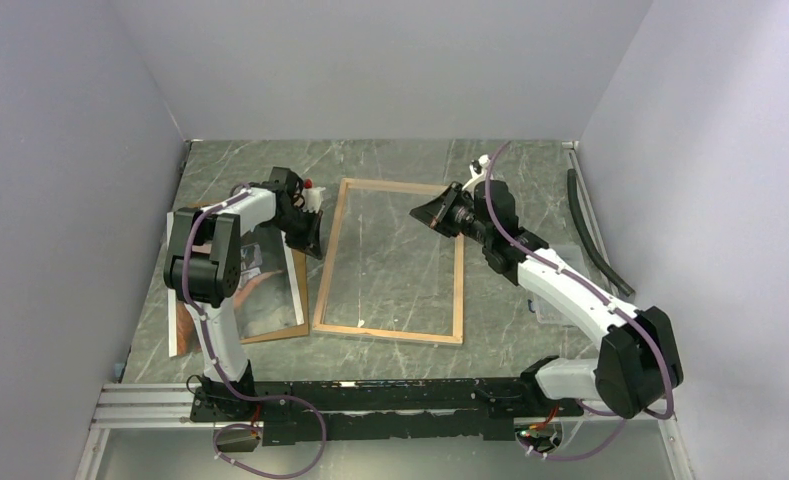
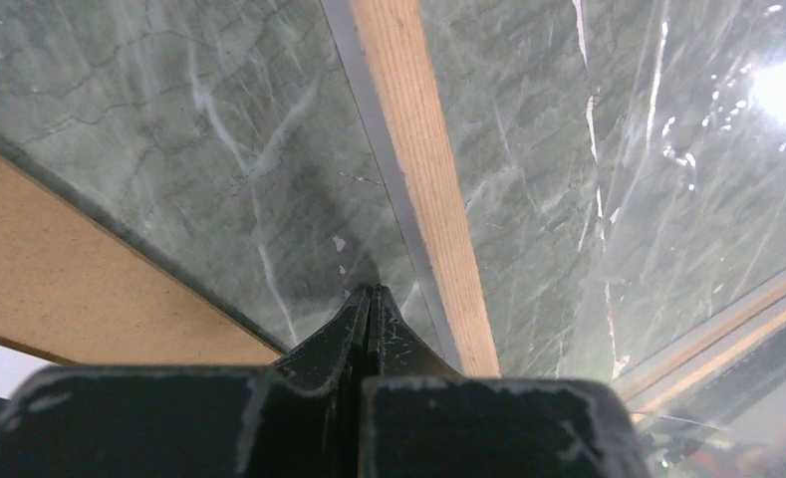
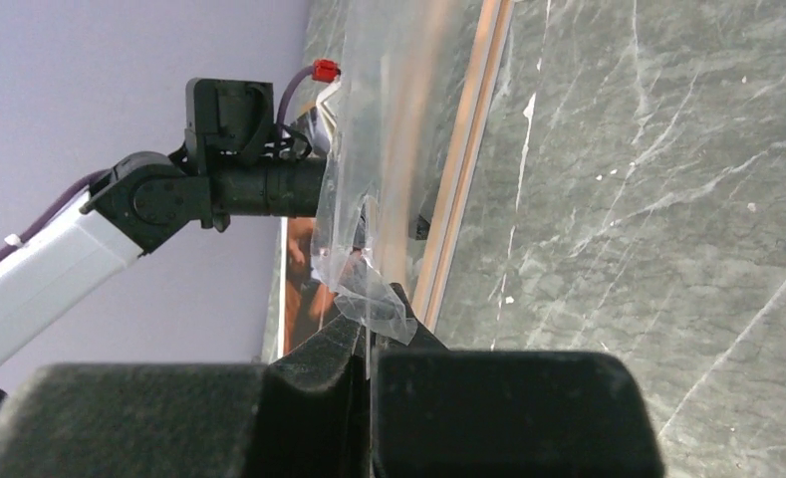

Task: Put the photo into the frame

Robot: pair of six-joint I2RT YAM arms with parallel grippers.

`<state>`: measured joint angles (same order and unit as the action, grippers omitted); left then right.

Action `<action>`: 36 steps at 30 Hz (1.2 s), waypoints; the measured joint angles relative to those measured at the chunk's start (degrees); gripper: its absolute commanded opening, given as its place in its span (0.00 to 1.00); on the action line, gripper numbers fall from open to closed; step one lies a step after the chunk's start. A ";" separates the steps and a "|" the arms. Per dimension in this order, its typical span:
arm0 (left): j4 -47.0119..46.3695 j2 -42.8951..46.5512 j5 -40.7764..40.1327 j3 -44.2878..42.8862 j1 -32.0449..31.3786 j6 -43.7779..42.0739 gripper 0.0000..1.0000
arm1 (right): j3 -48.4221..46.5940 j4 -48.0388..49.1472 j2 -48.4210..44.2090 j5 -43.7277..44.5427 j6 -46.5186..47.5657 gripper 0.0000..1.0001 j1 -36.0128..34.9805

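The frame [image 1: 390, 332] lies flat mid-table, pale wood back up; its rail shows in the left wrist view [image 2: 428, 199] and the right wrist view [image 3: 468, 169]. The photo [image 1: 265, 290] lies left of it on the brown backing board [image 1: 275, 333], partly under my left arm; its orange tones show in the right wrist view [image 3: 304, 289]. A clear sheet [image 3: 389, 149] is stretched over the frame. My right gripper [image 3: 369, 329] is shut on its crumpled near edge, raised above the frame [image 1: 425, 215]. My left gripper [image 2: 371, 291] is shut at the frame's left rail [image 1: 315, 240], holding nothing.
The backing board's corner [image 2: 60, 289] lies just left of my left gripper. A long black strip [image 1: 590, 225] lies along the right wall. Grey walls close in the left, back and right. The arms' mounting rail [image 1: 370, 395] runs along the near edge.
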<state>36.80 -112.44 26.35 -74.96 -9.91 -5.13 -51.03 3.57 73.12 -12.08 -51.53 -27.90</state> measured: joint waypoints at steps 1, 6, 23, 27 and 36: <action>-0.09 0.00 0.00 0.11 0.02 0.02 0.03 | 0.42 1.05 0.20 -0.09 -0.72 0.00 0.07; -0.46 0.00 0.81 0.48 0.04 0.07 0.03 | 4.07 5.70 1.01 -1.55 -3.89 0.00 0.85; -0.76 0.00 1.33 0.70 0.09 0.02 0.03 | 9.20 7.43 1.88 -1.99 -4.61 0.00 1.62; -0.79 0.00 1.42 0.72 0.09 0.02 0.03 | 9.29 7.98 1.92 -2.14 -4.74 0.00 1.62; -1.49 0.02 2.69 1.40 0.09 0.04 0.03 | 9.42 8.57 1.92 -2.16 -5.77 0.00 1.62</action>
<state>35.31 -112.42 29.04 -73.56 -9.82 -5.08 -41.60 12.14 75.05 -14.24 -57.30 -26.28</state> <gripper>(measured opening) 0.032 0.014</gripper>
